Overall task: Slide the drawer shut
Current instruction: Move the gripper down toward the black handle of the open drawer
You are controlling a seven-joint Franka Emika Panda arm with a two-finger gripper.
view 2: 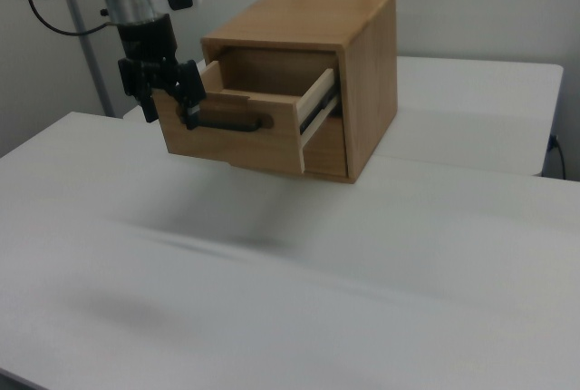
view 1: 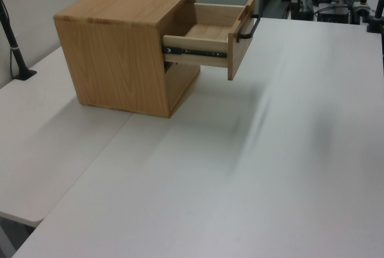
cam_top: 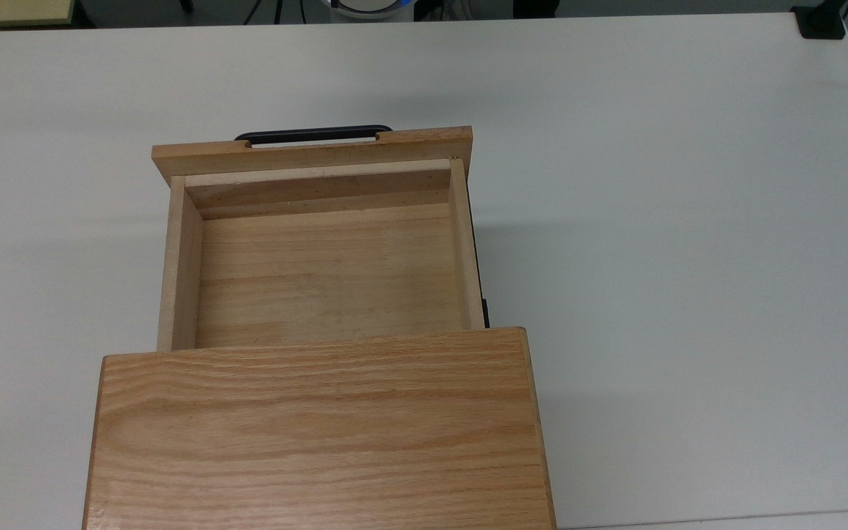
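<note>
White worktop (cam_top: 689, 221), matte and broad (a seam between two panels runs past the cabinet in the left view), wooden cabinet (cam_top: 321, 434) standing directly on it

Drawer (cam_top: 324, 258) out of cabinet (cam_top: 317, 430), apparently halfway.

We see the drawer (cam_top: 321, 265) in light oak-like wood, its floor grained and matt, its side walls paler and plainer; the front panel shows the same smooth finish. Its handle (cam_top: 313, 135) is a thin black bar, smooth, with a slight sheen. The cabinet (cam_top: 321, 427) has a broad top with strong grain and a soft satin gloss. A dark metal runner (view 1: 195, 51) lines the drawer's side. The table (cam_top: 689, 221) is white, smooth and matt. The gripper (view 2: 168, 91) looks black and matt
</note>
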